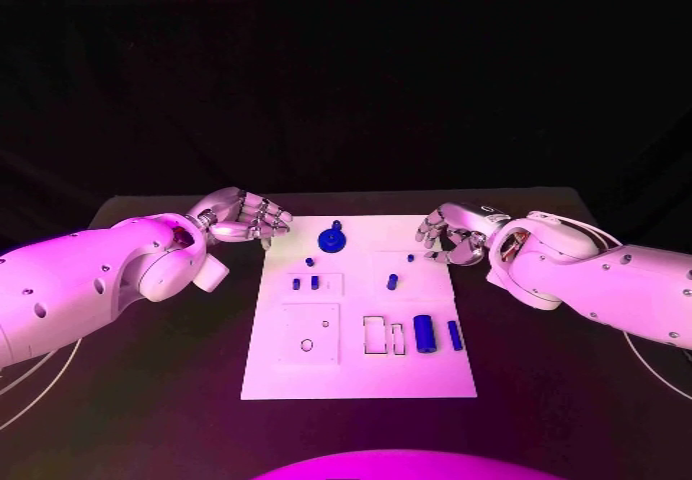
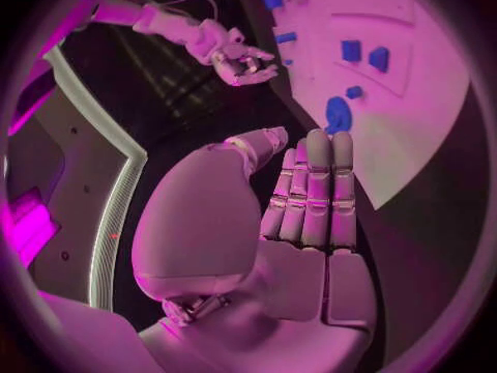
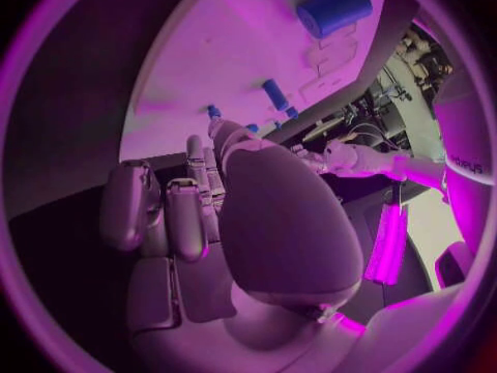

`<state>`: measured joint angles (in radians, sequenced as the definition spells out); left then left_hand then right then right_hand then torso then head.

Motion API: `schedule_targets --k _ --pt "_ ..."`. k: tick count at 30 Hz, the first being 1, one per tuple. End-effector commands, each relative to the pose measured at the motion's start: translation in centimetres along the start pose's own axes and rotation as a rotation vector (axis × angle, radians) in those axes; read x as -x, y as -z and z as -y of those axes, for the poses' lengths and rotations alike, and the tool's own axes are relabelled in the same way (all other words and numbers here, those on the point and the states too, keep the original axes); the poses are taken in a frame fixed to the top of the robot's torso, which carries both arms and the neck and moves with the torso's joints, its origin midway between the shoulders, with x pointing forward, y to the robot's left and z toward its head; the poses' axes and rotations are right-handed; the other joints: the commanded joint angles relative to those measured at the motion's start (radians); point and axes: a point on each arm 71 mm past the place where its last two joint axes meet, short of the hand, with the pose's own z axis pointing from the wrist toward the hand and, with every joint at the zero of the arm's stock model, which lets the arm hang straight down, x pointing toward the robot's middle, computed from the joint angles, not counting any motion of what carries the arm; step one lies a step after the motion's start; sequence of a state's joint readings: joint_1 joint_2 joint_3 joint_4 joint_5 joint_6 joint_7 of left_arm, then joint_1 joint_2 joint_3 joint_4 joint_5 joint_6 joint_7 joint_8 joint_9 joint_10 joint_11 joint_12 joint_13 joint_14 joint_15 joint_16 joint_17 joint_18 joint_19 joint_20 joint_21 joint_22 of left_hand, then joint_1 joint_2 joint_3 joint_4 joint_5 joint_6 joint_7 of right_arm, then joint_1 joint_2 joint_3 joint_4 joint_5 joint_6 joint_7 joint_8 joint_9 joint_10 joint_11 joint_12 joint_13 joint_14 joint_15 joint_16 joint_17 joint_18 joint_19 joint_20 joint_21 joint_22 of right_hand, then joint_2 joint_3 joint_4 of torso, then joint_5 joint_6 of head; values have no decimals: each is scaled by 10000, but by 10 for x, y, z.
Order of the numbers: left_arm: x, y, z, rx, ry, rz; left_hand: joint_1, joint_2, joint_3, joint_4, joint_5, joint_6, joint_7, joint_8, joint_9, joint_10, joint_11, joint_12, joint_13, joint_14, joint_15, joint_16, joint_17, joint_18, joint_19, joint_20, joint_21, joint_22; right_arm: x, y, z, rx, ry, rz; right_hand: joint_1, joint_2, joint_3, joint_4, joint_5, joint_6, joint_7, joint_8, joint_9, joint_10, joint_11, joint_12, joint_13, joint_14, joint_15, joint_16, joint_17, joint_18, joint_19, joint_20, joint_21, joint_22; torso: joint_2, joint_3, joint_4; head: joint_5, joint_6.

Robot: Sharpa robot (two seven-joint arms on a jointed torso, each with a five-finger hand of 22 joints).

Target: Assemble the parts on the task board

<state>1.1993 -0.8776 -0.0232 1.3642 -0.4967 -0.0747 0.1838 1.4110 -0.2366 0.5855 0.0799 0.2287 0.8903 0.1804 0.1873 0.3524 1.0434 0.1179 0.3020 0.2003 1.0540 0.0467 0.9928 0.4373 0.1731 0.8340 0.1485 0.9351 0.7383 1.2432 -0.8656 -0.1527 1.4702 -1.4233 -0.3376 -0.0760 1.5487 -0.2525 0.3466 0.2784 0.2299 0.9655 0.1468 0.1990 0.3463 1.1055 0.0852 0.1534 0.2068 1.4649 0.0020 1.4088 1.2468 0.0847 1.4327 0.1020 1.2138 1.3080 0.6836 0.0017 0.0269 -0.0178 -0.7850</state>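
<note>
Left hand (image 2: 311, 215), fingers (image 2: 316, 182) straight, beside task board (image 2: 414, 141).

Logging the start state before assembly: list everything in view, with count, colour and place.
task board: one, white plate, middle of the black table.
round part: one, blue, far end of the board, nearest the left hand.
small parts: three, blue, in and by the square outline on the board's left half.
middle parts: two, blue, right of centre.
thick cylinder: one, blue, near-right area of the board.
thin bar: one, blue, right of the cylinder.
table: one, black, under the board.
left hand: silver, by the board's far-left corner, holding nothing.
right hand: silver, by the far-right corner, holding nothing.
</note>
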Motion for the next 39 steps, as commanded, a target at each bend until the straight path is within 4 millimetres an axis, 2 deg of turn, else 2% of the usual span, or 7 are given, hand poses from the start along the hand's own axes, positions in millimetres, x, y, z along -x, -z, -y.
schedule_targets --k 1,7,10,22,25,30,39 --pt "1 3 11 -1350 3220 -375 -47 -42 -104 28 69 -2 10 -42 -7 27 -21 69 19 -105 -3 -54 -17 87 -79 -14 -62 -30 -7 -2 -4 101 1708 -499 -16 -128 85 -3 -62 62 -19 -44 15 23 -1 -61 -55 377 19 -23 -26 -110 78 -29 58 564 -17 3 11 -42 -20" --pt "4 6 11 -1574 3553 -280 -44 -14 -152 9 86 47 14 -24 4 18 -15 105 28 -155 -1 -105 -39 92 -107 -4 -131 -67 -13 -8 -11 108 2104 -353 -51 -180 126 -16 -39 46 -5 -65 11 -12 12 -122 -137 379 42 -31 -49 -105 70 -36 24 552 -6 1 13 -91 1" --pt "4 6 12 -1620 3608 -234 -32 2 -156 0 89 64 19 -17 7 21 -13 116 31 -164 0 -117 -44 94 -110 -3 -143 -73 -15 -11 -14 71 2219 -291 -46 -196 234 -47 -11 35 -64 -88 9 -23 -55 -176 -237 391 -78 -28 -50 -111 101 -97 89 600 -3 4 6 -113 3" --pt "5 8 11 -1613 3657 -185 -25 13 -176 -15 95 62 56 -25 5 -1 11 126 33 -184 12 -147 -58 94 -113 1 -170 -88 -27 -20 -24 148 2203 -476 -120 -63 591 -60 -152 170 -88 -54 43 164 -87 -185 -420 414 -69 -25 -71 -138 147 -117 158 664 -5 -3 18 -146 -54" --pt "6 8 11 -1582 3655 -194 -22 17 -187 -23 98 44 73 -39 0 -20 24 129 32 -193 21 -163 -66 93 -115 6 -184 -97 -31 -21 -26 210 2148 -645 -153 -26 742 -93 -171 291 -118 -2 75 320 -113 -159 -477 425 -77 -9 -57 -151 178 -116 231 716 -1 4 5 -105 -65" --pt "5 9 11 -1545 3593 -303 82 84 -173 -109 121 115 94 -8 13 -91 50 141 30 -237 39 -229 -97 94 -117 15 -211 -108 -36 -22 -26 175 2163 -878 -241 55 1036 -217 -186 655 -284 188 193 735 -266 -104 -558 454 -204 38 -2 -177 240 -206 390 834 -1 -2 7 -119 -80" --pt "4 9 11 -1511 3491 -386 72 97 -225 -148 124 244 91 78 48 -153 61 160 28 -258 51 -281 -123 92 -133 26 -221 -104 -42 -24 -25 98 2259 -1168 -336 277 1485 -531 -296 1010 -354 399 364 1196 -354 -130 -641 469 -251 61 2 -211 293 -273 529 953 -8 4 12 -107 -110"
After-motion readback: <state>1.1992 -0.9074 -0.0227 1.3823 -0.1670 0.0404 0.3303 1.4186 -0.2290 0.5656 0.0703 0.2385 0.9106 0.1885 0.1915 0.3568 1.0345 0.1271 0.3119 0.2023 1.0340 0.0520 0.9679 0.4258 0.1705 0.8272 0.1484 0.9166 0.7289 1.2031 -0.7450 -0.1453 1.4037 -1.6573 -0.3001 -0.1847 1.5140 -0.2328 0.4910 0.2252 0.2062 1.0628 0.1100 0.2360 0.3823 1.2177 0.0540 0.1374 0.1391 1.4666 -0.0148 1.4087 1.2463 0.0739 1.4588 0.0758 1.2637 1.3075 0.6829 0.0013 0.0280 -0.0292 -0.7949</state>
